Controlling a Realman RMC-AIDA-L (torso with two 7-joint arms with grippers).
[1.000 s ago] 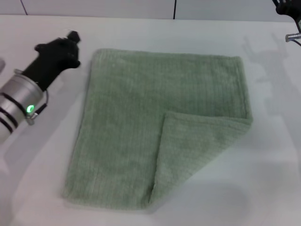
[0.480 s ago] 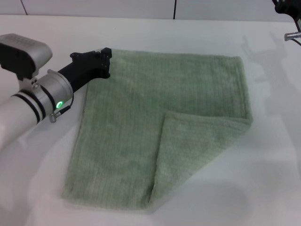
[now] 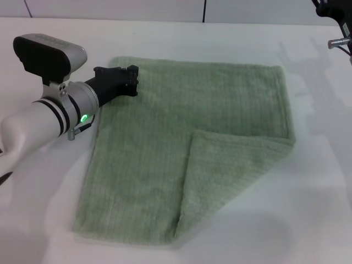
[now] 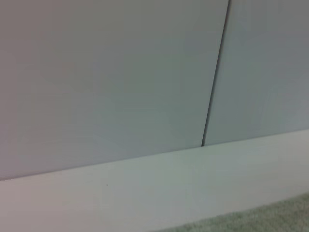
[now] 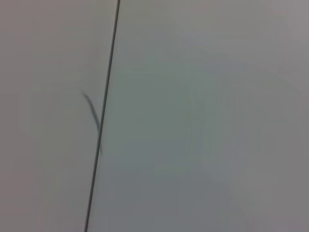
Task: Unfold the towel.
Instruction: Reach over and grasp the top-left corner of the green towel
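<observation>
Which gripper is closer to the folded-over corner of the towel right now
The left. The left gripper sits at the towel's far left corner, diagonally across from the folded-over corner. The right gripper is off the cloth, at the table's far right edge.

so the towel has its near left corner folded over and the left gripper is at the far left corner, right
Not quite. On the towel it is the near right corner that is folded over, as the head view shows. The left gripper is indeed at the far left corner.
</observation>
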